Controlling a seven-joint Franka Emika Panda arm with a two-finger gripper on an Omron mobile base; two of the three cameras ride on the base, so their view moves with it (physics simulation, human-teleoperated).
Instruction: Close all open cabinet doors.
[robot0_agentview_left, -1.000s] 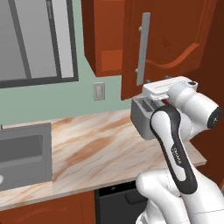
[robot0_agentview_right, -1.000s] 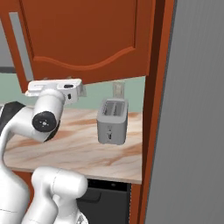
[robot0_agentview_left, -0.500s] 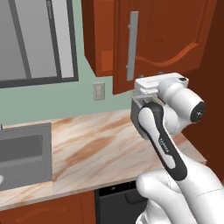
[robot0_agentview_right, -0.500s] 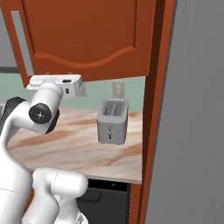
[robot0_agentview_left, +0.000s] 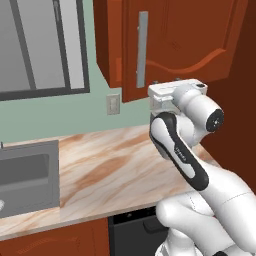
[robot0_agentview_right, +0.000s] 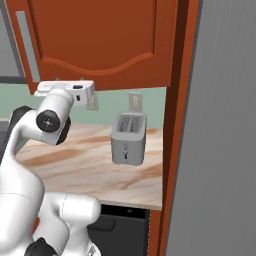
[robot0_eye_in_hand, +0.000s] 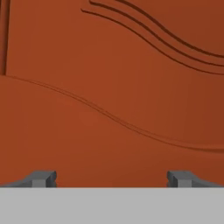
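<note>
Reddish-brown wood takes up the hand view: the cabinet door (robot0_eye_in_hand: 113, 100) at close range, its raised panel edge curving across, the gripper (robot0_eye_in_hand: 112, 179) facing it with jaws spread wide and nothing between the fingertips (robot0_eye_in_hand: 43, 178). Whether the tips touch the wood I cannot tell

Left base view: door (robot0_agentview_left: 185, 45) hangs ajar over the worktop (robot0_agentview_left: 100, 170), long grey bar handle (robot0_agentview_left: 142, 50) upright near its left edge; hand (robot0_agentview_left: 170, 95) sits just under the door's lower edge. This view adds a grey sink (robot0_agentview_left: 27, 175) sunk in the worktop at left, a window (robot0_agentview_left: 42, 45) above it, and a wall outlet (robot0_agentview_left: 114, 104) on the pale green wall

Right base view: same door (robot0_agentview_right: 100, 40) seen broad-on, handle (robot0_agentview_right: 27, 45) at far left, hand (robot0_agentview_right: 67, 92) below its bottom edge. This view adds a silver toaster (robot0_agentview_right: 128, 139) standing on the worktop (robot0_agentview_right: 90, 165), hidden behind the arm in the left view, a second outlet (robot0_agentview_right: 134, 103) behind it, and a grey panel (robot0_agentview_right: 220, 125) at right beside a reddish upright

Worktop is marbled beige-brown; a dark appliance front (robot0_agentview_left: 135, 235) sits under it. No legible writing anywhere
</note>
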